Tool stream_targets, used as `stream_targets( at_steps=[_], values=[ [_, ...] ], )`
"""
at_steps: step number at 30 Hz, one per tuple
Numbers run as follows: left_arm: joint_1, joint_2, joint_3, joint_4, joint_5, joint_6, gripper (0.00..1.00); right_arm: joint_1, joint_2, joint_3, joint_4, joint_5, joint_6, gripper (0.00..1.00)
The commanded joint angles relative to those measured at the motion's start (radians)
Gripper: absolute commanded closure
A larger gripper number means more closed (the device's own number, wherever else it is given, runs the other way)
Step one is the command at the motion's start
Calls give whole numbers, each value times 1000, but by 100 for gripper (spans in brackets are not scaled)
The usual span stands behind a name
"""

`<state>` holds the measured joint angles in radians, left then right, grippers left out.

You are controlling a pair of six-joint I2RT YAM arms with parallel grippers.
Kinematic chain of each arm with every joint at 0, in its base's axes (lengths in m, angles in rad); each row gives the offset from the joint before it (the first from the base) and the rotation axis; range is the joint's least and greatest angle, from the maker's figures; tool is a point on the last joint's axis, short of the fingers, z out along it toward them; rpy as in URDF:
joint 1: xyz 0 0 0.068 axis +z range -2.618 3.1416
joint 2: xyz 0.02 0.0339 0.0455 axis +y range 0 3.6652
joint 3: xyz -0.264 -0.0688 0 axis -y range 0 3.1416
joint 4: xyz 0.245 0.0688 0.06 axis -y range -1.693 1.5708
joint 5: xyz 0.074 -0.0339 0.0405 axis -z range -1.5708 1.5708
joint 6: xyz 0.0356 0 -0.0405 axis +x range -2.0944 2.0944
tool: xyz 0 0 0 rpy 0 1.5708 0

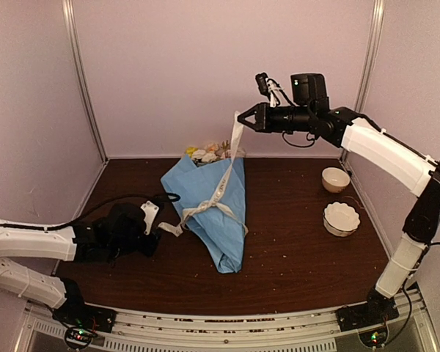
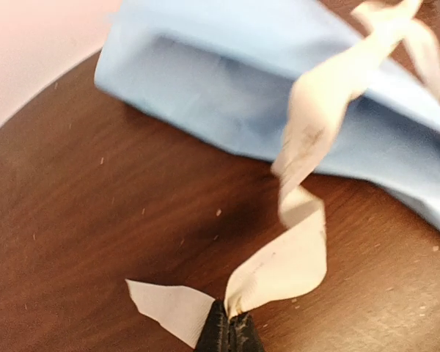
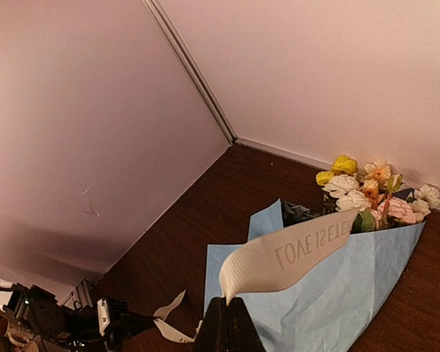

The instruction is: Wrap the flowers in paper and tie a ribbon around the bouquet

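Between my two sets of jaws, the bouquet lies flat on the desk. It's a blue cone with the flowers at the wide end, under my right jaws. The ribbon crosses the cone's middle. My left jaws are low at the desk, left of the cone, pinched shut on one ribbon end, with a short tail sticking out beside the tips. My right jaws are high above the blooms, shut on the other end, and the ribbon slopes down to the cone. Two bowls sit below and to the right of my right jaws.
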<state>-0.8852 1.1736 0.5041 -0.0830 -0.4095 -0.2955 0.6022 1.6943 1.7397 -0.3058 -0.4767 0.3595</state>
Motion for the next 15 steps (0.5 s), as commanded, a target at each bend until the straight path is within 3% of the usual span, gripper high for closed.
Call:
stream_targets(
  at_steps=[1,4,7,10,12,15],
  values=[
    [-126,-36,113,163,17,184,100,104,97,121,-35,0,-44,100],
    [-174,55,215,253,81,266,100,186,207,268,-80,-3,-69,100],
    [-179,203,354,236,104,310,100,221,291,405,-126,6,-78,100],
    [-174,223,386,290,100,306,100,211,321,449,-152,13,-74,100],
    [-119,188,361,299,96,246,100,181,303,437,-160,32,-83,100],
    [49,115,302,228,89,86,100,71,257,384,-152,72,-78,100]
  ],
)
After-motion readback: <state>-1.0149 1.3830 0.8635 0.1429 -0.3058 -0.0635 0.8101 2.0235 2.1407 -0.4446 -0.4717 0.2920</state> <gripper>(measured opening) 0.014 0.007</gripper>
